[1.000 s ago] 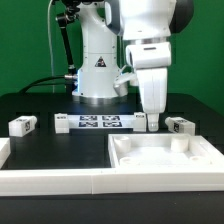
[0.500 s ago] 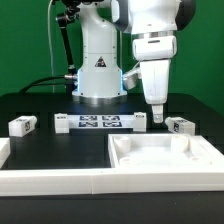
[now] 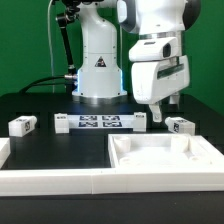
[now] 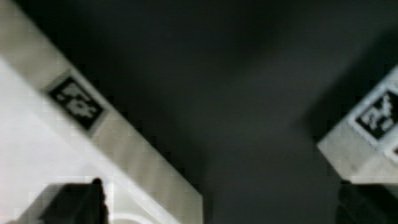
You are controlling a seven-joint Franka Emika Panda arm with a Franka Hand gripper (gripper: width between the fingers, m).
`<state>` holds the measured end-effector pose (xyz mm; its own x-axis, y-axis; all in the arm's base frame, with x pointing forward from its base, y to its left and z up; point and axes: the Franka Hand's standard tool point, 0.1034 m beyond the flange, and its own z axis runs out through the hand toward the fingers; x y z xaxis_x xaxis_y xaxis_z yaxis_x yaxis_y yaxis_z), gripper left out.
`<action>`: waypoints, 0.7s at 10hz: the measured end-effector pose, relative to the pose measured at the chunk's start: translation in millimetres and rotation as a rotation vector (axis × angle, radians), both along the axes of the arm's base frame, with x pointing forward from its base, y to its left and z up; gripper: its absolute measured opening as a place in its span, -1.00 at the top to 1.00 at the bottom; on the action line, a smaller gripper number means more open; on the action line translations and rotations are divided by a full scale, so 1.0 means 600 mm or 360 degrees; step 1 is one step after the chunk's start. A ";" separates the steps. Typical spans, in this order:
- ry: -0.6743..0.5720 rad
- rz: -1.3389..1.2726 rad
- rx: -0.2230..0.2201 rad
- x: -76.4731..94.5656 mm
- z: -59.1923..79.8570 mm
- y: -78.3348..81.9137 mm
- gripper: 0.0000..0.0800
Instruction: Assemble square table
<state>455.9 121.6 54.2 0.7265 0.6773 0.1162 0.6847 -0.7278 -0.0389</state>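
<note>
Tabletop point(image 3: 166, 161) lies rim-up on the worktop point(image 3: 60, 148), nearer the camera than our gripper point(image 3: 158, 112). We see it wide open and empty, hanging over the gap between one leg and the tabletop, arm reaching down, hand slightly tilted.

White tabletop point(image 3: 162, 176) rimmed underside up; tagged legs point(image 3: 22, 125) lying loose, unattached.

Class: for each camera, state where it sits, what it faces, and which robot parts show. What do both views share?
Exterior view: off the arm, across the black table, facing the white robot base; arm and claw show.
Wrist view: on the wrist, looking down at the table; two dark fingertips show.
Shared: the table, probably a tagged white block leg.
</note>
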 end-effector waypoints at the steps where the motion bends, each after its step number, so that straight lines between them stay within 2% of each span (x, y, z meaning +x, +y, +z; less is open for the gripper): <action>1: 0.0014 -0.0143 0.0016 0.000 0.000 0.011 -0.62; 2: 0.0017 -0.0214 0.0026 -0.002 -0.002 0.020 -0.62; 6: 0.0078 -0.0666 0.0071 -0.005 -0.002 0.027 -0.62; 7: 0.0085 -0.0764 0.0075 -0.014 -0.001 0.054 -0.62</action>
<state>447.7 154.2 53.4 0.9614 0.2590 0.0925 0.2681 -0.9576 -0.1054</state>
